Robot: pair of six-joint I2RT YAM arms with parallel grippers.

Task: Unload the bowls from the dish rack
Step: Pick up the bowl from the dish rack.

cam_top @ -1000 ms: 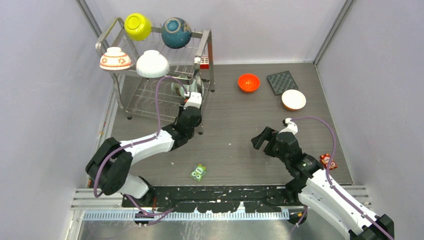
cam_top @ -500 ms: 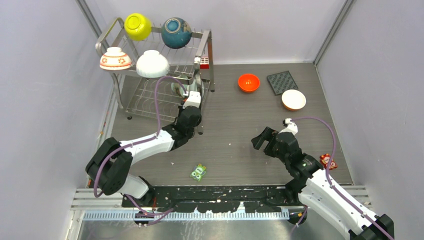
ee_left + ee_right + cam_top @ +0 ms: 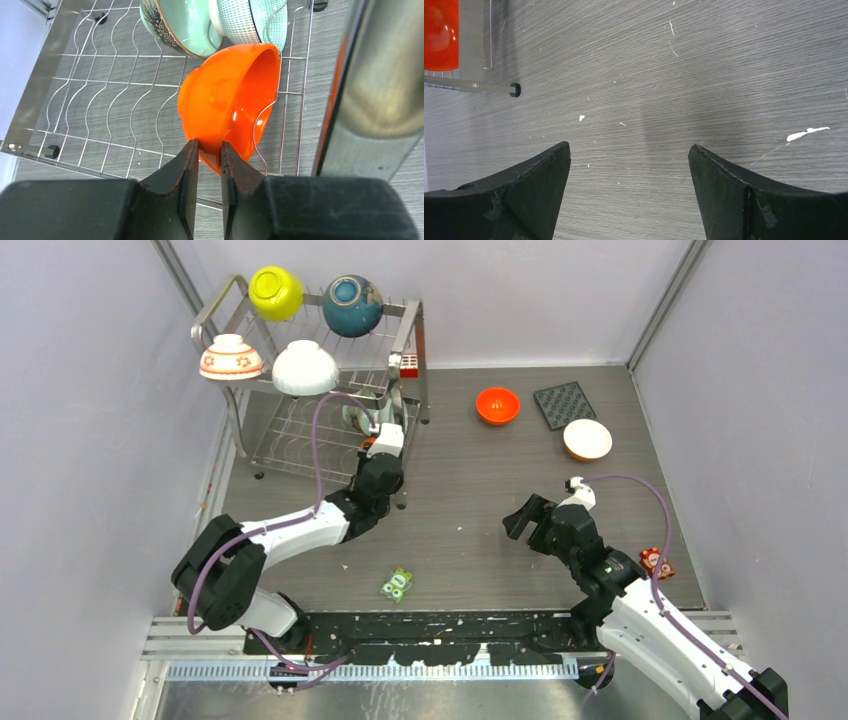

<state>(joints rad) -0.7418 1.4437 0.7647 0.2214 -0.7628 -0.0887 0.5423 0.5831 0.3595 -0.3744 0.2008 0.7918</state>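
No writing here can be read. The red-white block (image 3: 408, 365) clipped to the rack (image 3: 408, 328) and the green packet (image 3: 398, 583) on the table (image 3: 460, 490) carry marks too small to make out.

The rack stands in the far left corner, its long side running left to right along the back wall. On its top tier four bowls sit feet up: the yellow bowl (image 3: 275, 292) and teal bowl (image 3: 351, 305) at the back, the flowered bowl (image 3: 230, 357) and white bowl (image 3: 304, 368) in front.

At the right end of the lower tier the orange bowl (image 3: 225, 95) stands on edge between the wires. In the left wrist view its mouth is turned right, toward the steel post (image 3: 385, 75), and its base faces left. Just behind it a pale green bowl (image 3: 185, 27) and a patterned bowl (image 3: 245, 22) stand on edge too, mouths facing the same way.

The left gripper (image 3: 209, 150) is at the orange bowl's near rim. Its fingers (image 3: 186, 170) are close together, one outside the wall and one inside, pinching the rim between them.

The right gripper (image 3: 629, 155) hovers over bare table right of the middle, its fingers (image 3: 524, 185) wide apart with nothing between them. Farther back on the right, a loose orange bowl (image 3: 497, 405) and a rimmed bowl (image 3: 587, 439) sit mouth up, near the dark mat (image 3: 565, 404).
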